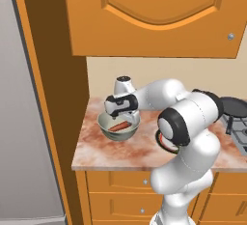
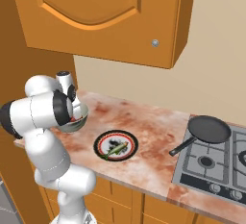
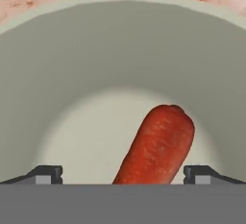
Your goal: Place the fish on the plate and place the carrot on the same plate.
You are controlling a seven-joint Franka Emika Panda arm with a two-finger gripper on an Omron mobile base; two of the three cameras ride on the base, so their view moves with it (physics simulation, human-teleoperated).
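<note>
Marbled counter [image 2: 153, 122] under an orange cabinet [image 1: 154, 11] carries everything, with the bowl [image 1: 118, 125] as landmark near its left end; one carrot [image 3: 156, 146] lies inside the bowl on its floor, its blunt end pointing toward the far wall in the hand view; the gripper [image 3: 122, 175] hangs right over the bowl with its jaws spread wide, one tip to each side of the carrot, grasping nothing; one fish [image 2: 115, 147] already lies on the plate [image 2: 116, 145], which sits just to the right of the bowl, so by my reading half the job is done and the carrot pick is in hand; one pan [image 2: 207, 130] rests on the stove [image 2: 211, 163], well to the right of the bowl. Risks from here, as I judge them: the carrot is smooth and tapered, so a pinch off its middle could squirt it sideways; the bowl's curved floor could let it roll as the tips come down; a tip catching the rim could tip or drag the bowl toward the plate and disturb the fish.
</note>
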